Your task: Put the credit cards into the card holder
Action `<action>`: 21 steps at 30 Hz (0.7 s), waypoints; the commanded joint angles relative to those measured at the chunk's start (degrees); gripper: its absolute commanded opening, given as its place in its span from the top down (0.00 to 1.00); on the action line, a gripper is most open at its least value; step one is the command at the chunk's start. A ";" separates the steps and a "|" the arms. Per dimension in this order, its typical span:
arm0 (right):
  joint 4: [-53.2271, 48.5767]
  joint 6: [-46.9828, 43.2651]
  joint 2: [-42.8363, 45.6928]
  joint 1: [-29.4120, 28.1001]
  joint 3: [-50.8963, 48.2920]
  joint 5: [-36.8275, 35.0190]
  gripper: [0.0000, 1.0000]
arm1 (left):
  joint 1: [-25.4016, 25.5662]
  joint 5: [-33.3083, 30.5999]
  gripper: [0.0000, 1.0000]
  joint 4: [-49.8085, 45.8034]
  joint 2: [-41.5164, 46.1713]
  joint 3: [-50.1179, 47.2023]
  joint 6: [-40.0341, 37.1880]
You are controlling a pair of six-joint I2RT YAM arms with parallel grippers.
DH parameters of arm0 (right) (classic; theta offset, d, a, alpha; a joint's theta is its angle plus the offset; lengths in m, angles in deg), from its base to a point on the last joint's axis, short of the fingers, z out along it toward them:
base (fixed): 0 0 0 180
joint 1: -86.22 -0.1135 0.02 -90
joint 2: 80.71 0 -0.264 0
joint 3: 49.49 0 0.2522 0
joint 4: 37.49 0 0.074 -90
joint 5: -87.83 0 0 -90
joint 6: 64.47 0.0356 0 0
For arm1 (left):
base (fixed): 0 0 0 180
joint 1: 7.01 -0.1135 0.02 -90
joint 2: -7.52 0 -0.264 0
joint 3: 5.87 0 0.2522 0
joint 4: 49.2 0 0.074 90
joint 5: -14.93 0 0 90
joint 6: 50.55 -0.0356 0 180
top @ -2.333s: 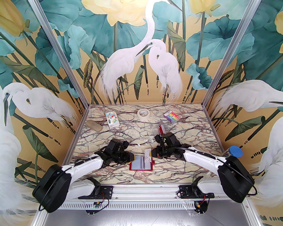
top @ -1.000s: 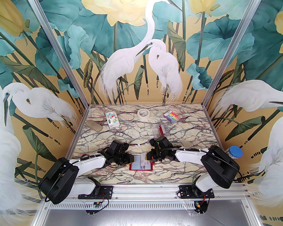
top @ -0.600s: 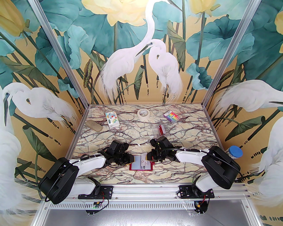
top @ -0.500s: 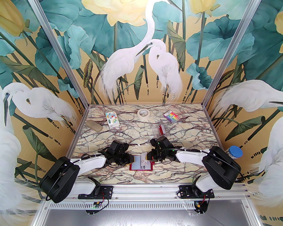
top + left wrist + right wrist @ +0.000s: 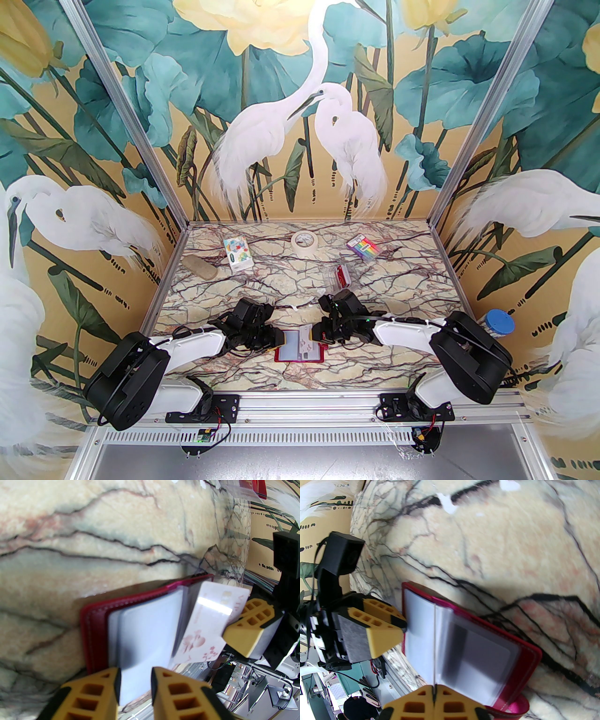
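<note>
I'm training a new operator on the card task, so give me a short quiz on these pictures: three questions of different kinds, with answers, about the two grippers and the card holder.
1. True or false: the right gripper is open and holds nothing.
2. Multiple choice: the card holder on the table is A) folded shut, B) lying open with its clear sleeves showing, C) standing on edge.
3. Short answer: what lies between the fingers of the left gripper?

Key
1. False: it is shut on a pale card, held on edge.
2. B.
3. Nothing; only the card holder's clear sleeve shows in the gap.
</note>
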 commanded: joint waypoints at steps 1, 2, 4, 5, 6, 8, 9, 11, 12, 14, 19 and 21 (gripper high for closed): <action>0.42 1.08 1.46 -0.47 -0.94 -1.08 1.00 | 0.33 -1.72 0.72 -0.98 -1.35 -0.31 -0.86; 0.33 1.16 1.52 -0.43 -0.97 -1.13 1.00 | 0.37 -1.80 0.72 -0.94 -1.31 -0.30 -0.84; 0.25 1.27 1.65 -0.43 -0.96 -1.31 1.00 | 0.36 -1.92 0.72 -0.94 -1.45 -0.28 -0.86; 0.33 1.32 1.62 -0.43 -1.02 -1.27 1.00 | 0.41 -1.90 0.72 -0.92 -1.51 -0.19 -0.86; 0.59 1.62 1.53 -0.45 -1.11 -1.16 1.00 | 0.41 -1.99 0.72 -0.94 -1.50 -0.14 -0.86; 1.70 2.46 1.59 -0.43 -1.46 -0.87 1.00 | 0.50 -2.06 0.72 -1.03 -1.59 -0.20 -0.81; 2.20 2.86 1.62 -0.43 -1.58 -0.77 1.00 | 0.59 -2.12 0.72 -1.11 -1.72 -0.11 -0.86; 2.55 3.21 1.70 -0.47 -1.63 -0.90 1.00 | 0.68 -2.12 0.72 -1.07 -1.73 -0.12 -0.86; 2.77 3.34 1.63 -0.46 -1.68 -0.92 1.00 | 0.67 -2.16 0.72 -1.21 -1.81 -0.11 -0.91; 3.31 3.76 1.37 -0.47 -1.69 -0.87 1.00 | 0.77 -2.24 0.72 -1.21 -1.84 -0.03 -0.93; 4.05 4.16 0.53 -0.60 -1.66 -0.69 1.00 | 0.91 -2.43 0.72 -1.47 -1.83 0.06 -0.94; 4.38 4.29 0.08 -0.65 -1.68 -0.63 1.00 | 0.94 -2.48 0.72 -1.64 -1.87 -0.03 -1.03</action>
